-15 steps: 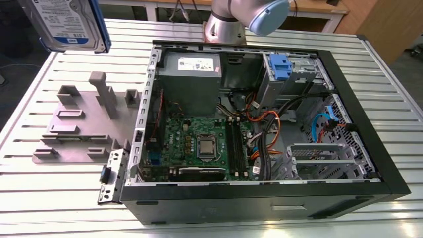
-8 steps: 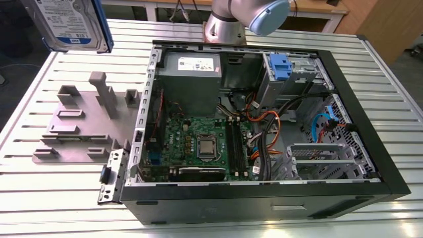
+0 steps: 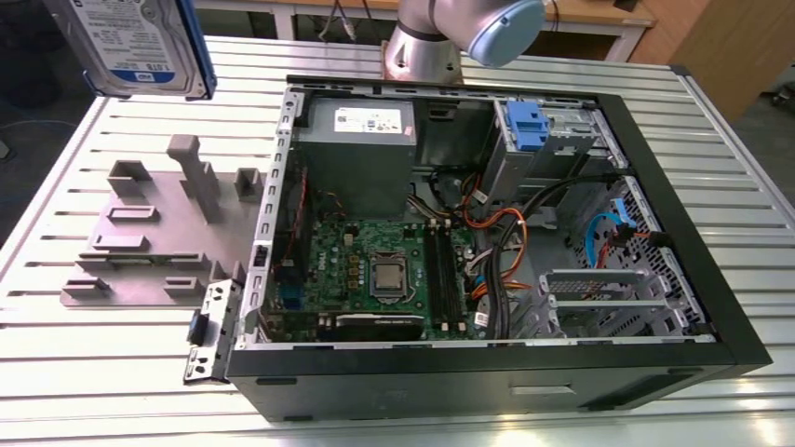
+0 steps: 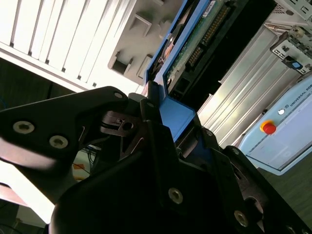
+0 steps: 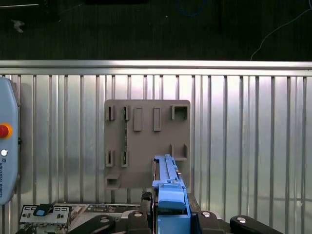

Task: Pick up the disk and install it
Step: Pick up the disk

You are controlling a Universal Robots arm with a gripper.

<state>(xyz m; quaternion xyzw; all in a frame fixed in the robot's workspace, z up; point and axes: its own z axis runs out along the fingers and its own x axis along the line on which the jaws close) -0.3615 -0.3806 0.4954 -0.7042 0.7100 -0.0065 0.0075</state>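
Disk point(image 3: 140, 42): where is it?
— In my hand point(image 4: 171, 117). It hangs in the air at the upper corner on the exterior view's left, with its label side toward that camera. It is well above the tabletop point(image 3: 112, 372) and apart from everything on it.
— How are you gripping it?
— I'm clenched on its blue end tab point(image 5: 170, 197). In the second wrist view my black fingers point(image 4: 147, 102) sit on either side of the tab, and the disk's blue rail and green circuit board run away from them.
— What lies below?
— In the first wrist view the disk shows edge-on over a grey slotted plate point(image 5: 141, 146) that lies flat on the ribbed tabletop. In the exterior view the same plate sits just beside the open computer case point(image 3: 497, 386), on that view's left.
— And inside the case?
— There is a grey power supply point(image 3: 357, 140) at the far wall and a green mainboard point(image 3: 372, 270) in the middle. A blue bracket point(image 3: 526, 126) sits on the metal drive bay at the far corner on the exterior view's right. The disk is well apart from that bay.
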